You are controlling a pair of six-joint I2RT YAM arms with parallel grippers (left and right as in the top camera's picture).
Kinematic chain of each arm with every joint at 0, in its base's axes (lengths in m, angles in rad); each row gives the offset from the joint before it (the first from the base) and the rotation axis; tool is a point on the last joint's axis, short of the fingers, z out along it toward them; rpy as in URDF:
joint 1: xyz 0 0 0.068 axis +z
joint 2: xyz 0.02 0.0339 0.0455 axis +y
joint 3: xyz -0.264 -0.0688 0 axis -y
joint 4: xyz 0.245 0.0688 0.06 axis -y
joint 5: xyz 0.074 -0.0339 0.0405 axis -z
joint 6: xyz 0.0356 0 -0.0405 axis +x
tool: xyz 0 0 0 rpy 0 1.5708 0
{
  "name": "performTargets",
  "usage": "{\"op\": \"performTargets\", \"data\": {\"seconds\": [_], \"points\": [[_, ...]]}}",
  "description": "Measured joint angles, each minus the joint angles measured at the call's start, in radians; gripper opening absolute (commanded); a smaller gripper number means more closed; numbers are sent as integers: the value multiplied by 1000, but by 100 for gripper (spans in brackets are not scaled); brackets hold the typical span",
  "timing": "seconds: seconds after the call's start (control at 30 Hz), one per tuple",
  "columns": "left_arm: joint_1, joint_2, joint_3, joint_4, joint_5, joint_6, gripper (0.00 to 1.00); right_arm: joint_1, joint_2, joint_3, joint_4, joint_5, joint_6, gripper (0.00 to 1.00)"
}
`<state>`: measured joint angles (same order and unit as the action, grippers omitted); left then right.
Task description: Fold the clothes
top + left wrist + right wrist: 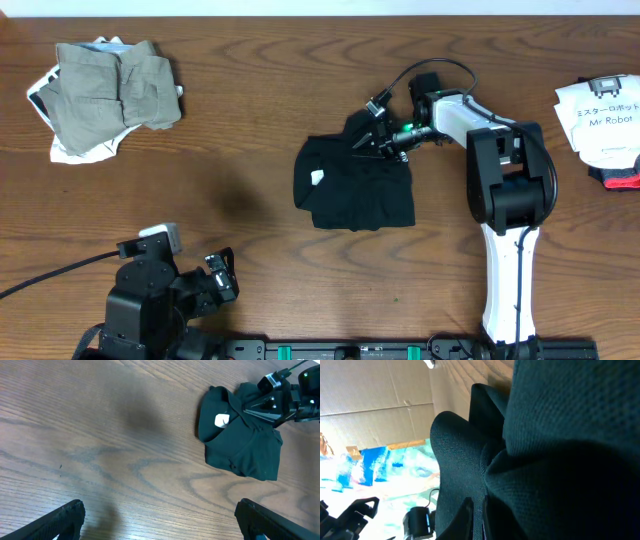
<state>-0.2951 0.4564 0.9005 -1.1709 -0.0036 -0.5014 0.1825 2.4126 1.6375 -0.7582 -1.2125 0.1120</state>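
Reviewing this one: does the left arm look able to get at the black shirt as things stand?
Probably yes. Only bare table lies between the open left tool and the black shirt; the right tool grips just its far corner.

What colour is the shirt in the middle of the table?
The shirt is black with a small white mark; clearest from the left wrist view.

Left end effector (218,278) splayed, right (373,140) clamped.

black shirt (352,192) lies folded mid-table, khaki-grey garment (105,90) heaped far left.
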Motion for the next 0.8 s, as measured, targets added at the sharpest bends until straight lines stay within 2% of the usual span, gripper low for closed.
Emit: {"op": "performTargets", "data": {"seconds": [0.13, 0.4, 0.53, 0.63, 0.8], "points": [[0, 0, 0, 0, 0, 0, 98, -17, -56, -4, -56, 28, -3, 6], [0, 0, -2, 0, 0, 0, 98, -12, -407, -4, -266, 135, -21, 2], [0, 0, -2, 0, 0, 0, 98, 35, -470, 1, -375, 155, -82, 1], [0, 0, -2, 0, 0, 0, 98, 79, -468, -66, -346, 162, -116, 1], [0, 0, -3, 0, 0, 0, 98, 127, -451, -315, -83, 103, -119, 2]]}}
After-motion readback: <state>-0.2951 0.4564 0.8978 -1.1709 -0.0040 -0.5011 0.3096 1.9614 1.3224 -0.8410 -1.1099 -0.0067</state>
